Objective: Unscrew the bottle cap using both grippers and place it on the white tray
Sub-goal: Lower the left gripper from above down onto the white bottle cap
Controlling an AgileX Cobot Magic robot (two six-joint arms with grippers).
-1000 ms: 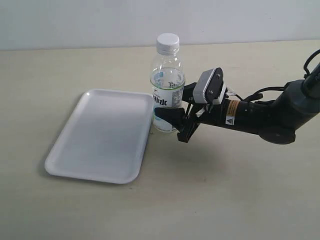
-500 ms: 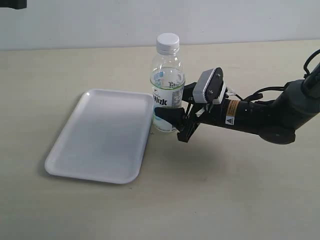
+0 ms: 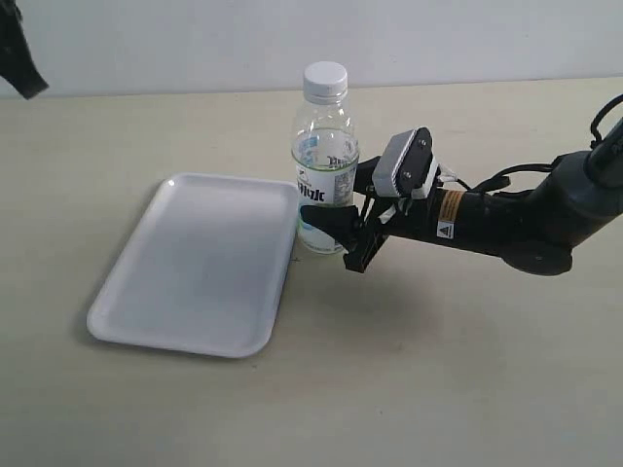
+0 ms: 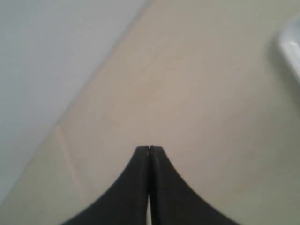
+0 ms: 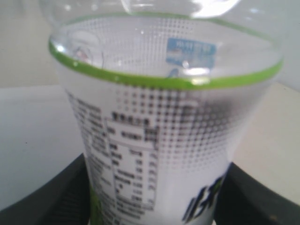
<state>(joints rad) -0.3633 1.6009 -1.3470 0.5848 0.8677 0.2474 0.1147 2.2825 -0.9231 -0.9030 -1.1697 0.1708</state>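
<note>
The clear bottle [image 3: 324, 165] stands upright beside the white tray [image 3: 195, 268], with its white bottle cap [image 3: 325, 80] screwed on. My right gripper [image 3: 334, 216] reaches in from the right and is shut on the bottle's labelled lower body. In the right wrist view the bottle [image 5: 164, 131] fills the frame between the two black fingers [image 5: 44, 194]. My left gripper [image 4: 149, 150] is shut and empty above bare table, far from the bottle. A dark part of the left arm [image 3: 18, 58] shows at the exterior view's far left edge.
The tray's right rim lies almost against the bottle's base. A blurred tray corner [image 4: 291, 47] shows at the edge of the left wrist view. A pale wall [image 3: 311, 39] runs behind the beige table [image 3: 409, 389].
The left arm has come into view at the upper left corner of the exterior view. The right gripper and the bottle have shifted very slightly to the left.
</note>
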